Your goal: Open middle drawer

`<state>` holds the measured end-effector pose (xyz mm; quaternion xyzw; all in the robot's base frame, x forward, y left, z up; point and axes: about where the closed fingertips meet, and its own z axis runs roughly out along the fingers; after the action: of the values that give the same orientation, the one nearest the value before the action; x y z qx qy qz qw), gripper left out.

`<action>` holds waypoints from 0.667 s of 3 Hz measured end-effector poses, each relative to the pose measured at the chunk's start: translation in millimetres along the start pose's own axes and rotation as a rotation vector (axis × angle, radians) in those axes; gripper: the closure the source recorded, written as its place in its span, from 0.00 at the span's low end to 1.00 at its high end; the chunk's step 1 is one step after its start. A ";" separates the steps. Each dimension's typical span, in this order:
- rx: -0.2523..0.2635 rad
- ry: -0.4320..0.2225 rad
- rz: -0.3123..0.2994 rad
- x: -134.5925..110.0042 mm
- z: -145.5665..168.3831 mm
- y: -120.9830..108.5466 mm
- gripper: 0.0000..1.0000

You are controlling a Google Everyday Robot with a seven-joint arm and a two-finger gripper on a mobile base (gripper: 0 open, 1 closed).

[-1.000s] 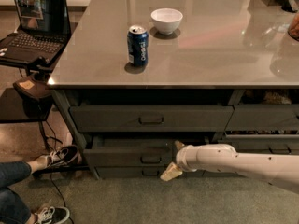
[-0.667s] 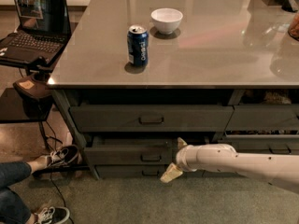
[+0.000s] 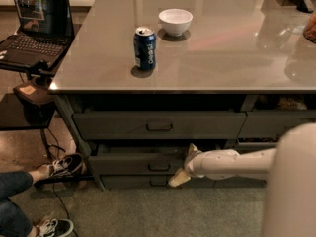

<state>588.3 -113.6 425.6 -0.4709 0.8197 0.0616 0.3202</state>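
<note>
The middle drawer [image 3: 128,164] is a wide dark front with a small pull handle [image 3: 159,167], between a taller top drawer [image 3: 118,125] and a slim bottom drawer [image 3: 123,182]. It stands slightly out, with a thin strip of its top edge showing. My gripper [image 3: 183,164] is at the drawer front's right part, just right of the handle. It is open: one beige finger [image 3: 191,150] is at the drawer's upper edge, the other [image 3: 177,178] is below its lower edge. The white arm [image 3: 227,162] reaches in from the right.
On the grey countertop [image 3: 222,58] stand a blue can [image 3: 144,47] and a white bowl [image 3: 175,21]. A laptop [image 3: 34,23] sits on a stand at the left. A person's legs and shoes [image 3: 54,169] lie on the floor at the lower left. More drawers [image 3: 276,124] are at the right.
The gripper has shifted slightly against the drawer front. A large white part of the arm has come into view at the lower right. The drawer has barely moved.
</note>
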 end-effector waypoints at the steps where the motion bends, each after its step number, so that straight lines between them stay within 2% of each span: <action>1: 0.051 -0.010 -0.032 -11.6 8.4 -18.7 0.00; 2: 0.037 0.013 0.013 8.1 34.6 -28.9 0.00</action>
<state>625.1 -121.4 399.4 -0.4601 0.8258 0.0454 0.3230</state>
